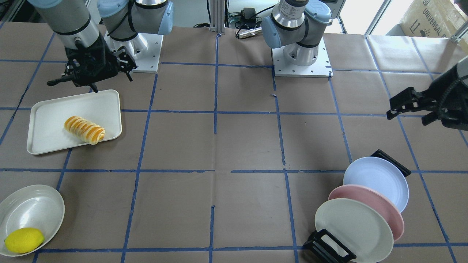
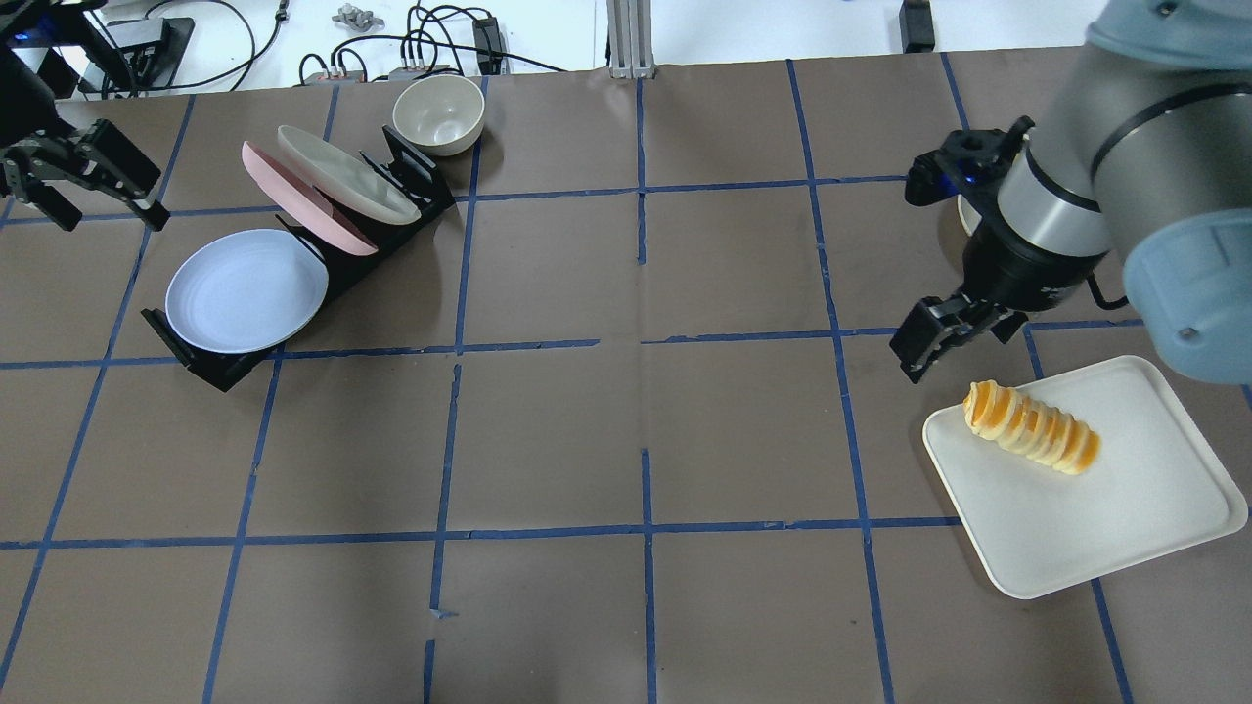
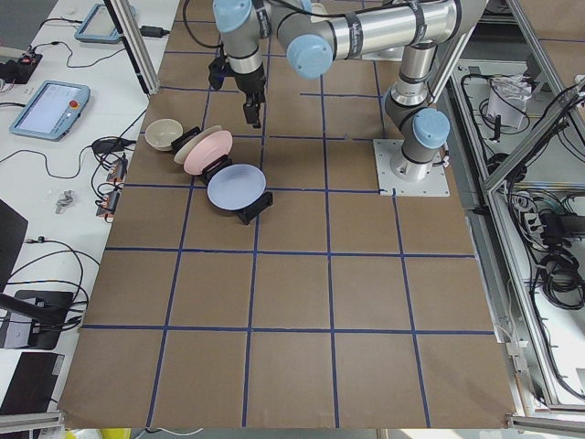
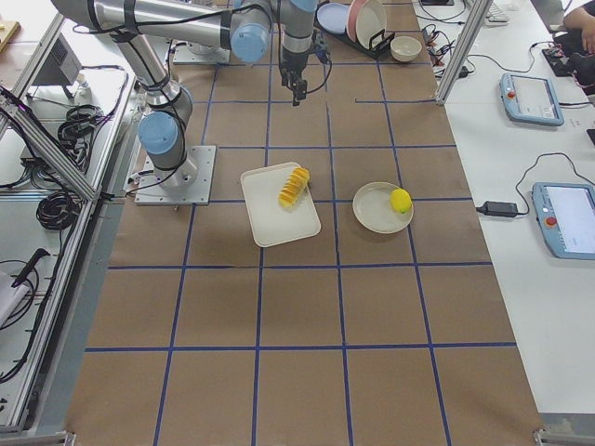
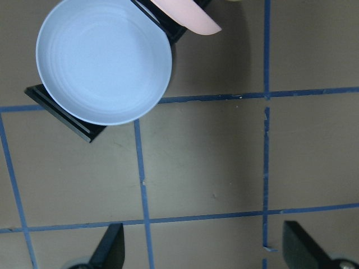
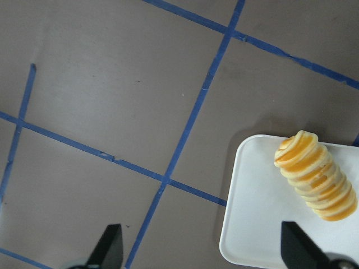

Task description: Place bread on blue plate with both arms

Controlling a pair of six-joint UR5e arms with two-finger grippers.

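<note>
Brown paper with a grid of blue tape covers the table [image 2: 548, 440] under both my arms. My right gripper [image 6: 202, 247] hangs above bare paper with its fingers spread wide and nothing between them. The bread [image 6: 317, 175] lies on its side on a white tray [image 6: 258, 224], at about 3 o'clock in my right wrist view. It is near that hand but apart from it. In the overhead view, the roll's long axis runs from 10 o'clock to 4 o'clock across the tray.

My left gripper [image 5: 205, 245] is also spread apart and empty, high over the paper. The blue plate [image 5: 104, 60] shows at 11 o'clock in my left wrist view. It leans tilted in the end slot of a black rack [image 2: 220, 370]. A pink plate [image 2: 293, 196] and then a cream plate [image 2: 347, 174] stand behind it, toward 1 o'clock in the overhead view. A pale bowl [image 2: 438, 112] stands just beyond the rack.

In the front-facing view, a lemon [image 1: 23, 240] rests in an oval dish [image 1: 34, 206] at 7 o'clock from the tray.
</note>
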